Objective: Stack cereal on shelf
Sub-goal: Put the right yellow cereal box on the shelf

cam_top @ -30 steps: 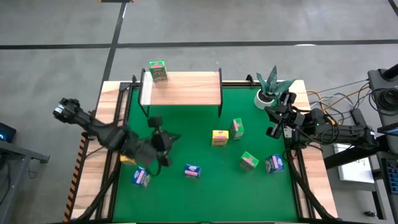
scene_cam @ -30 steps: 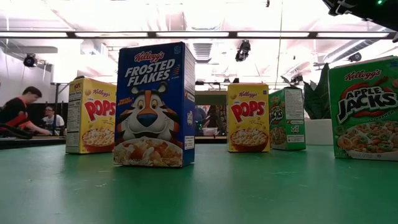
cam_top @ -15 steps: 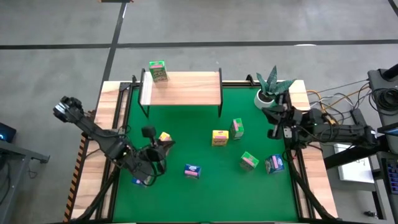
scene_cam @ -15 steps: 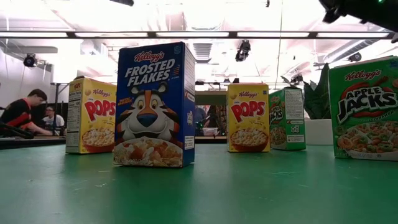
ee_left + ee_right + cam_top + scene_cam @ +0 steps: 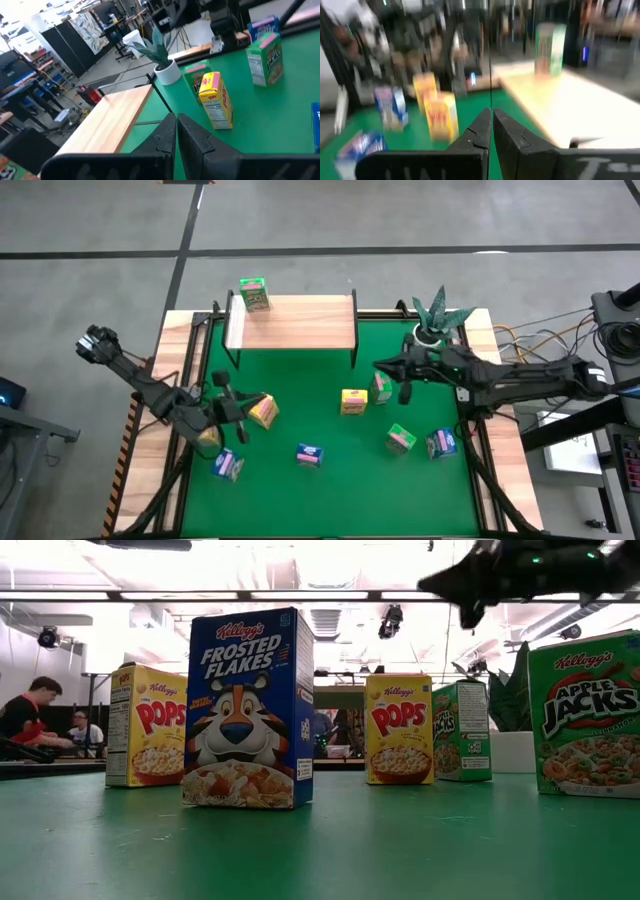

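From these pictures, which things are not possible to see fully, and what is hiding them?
- High view: one yellow cereal box lies mostly under the left arm.
- High view: the right gripper overlaps the top of a green cereal box; contact cannot be told.
- Low view: the picture's right edge cuts off the Apple Jacks box.
- Left wrist view: the right edge cuts off a blue box.
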Robot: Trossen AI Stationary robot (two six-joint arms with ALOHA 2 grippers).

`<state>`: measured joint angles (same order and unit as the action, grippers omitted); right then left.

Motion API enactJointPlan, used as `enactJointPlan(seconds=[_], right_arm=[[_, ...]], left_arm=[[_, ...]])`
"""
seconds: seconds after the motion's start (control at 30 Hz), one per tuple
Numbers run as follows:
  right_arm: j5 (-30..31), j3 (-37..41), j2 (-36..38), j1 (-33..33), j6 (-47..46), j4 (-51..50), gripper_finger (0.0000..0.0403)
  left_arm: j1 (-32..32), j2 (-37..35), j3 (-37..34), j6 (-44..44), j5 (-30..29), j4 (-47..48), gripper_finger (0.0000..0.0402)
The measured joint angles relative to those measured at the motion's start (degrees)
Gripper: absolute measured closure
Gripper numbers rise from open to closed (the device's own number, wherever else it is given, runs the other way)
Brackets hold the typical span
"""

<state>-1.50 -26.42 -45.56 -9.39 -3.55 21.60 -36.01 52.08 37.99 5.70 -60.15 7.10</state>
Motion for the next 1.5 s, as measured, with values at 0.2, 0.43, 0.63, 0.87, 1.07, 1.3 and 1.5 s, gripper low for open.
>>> enactJointPlan(seconds=[0.2,0.43,0.63,0.87,1.07,1.3,1.5], right_arm=[[0.0,-17.3,-9.4,0.0,-2.4,-28.5,0.0394],[0.0,-34.1,-18.2,0.4,1.9,-51.8,0.0394],[0.0,-41.0,-23.9,2.8,5.4,-60.0,0.0394],[0.0,-41.9,-26.9,6.4,8.4,-60.3,0.0394],[0.2,-41.8,-28.7,6.5,5.7,-59.9,0.0390],[0.0,-41.7,-33.2,6.9,3.8,-60.3,0.0314],[0.0,-41.7,-36.5,7.0,3.6,-60.8,0.0211]], left_arm=[[0.0,-5.0,-3.1,-2.9,0.0,-0.2,0.0402],[0.0,-5.4,-3.4,-4.5,0.2,-0.2,0.0402],[0.0,-4.9,-3.1,-5.5,0.3,-0.2,0.0402],[0.0,-4.9,-3.1,-8.0,0.4,-0.3,0.0402],[0.0,-4.9,-3.1,-9.0,0.4,-0.3,0.0402],[0.0,-4.9,-3.0,-9.0,0.4,-0.3,0.0402],[0.0,-4.9,-3.0,-8.3,0.4,-0.3,0.0402]])
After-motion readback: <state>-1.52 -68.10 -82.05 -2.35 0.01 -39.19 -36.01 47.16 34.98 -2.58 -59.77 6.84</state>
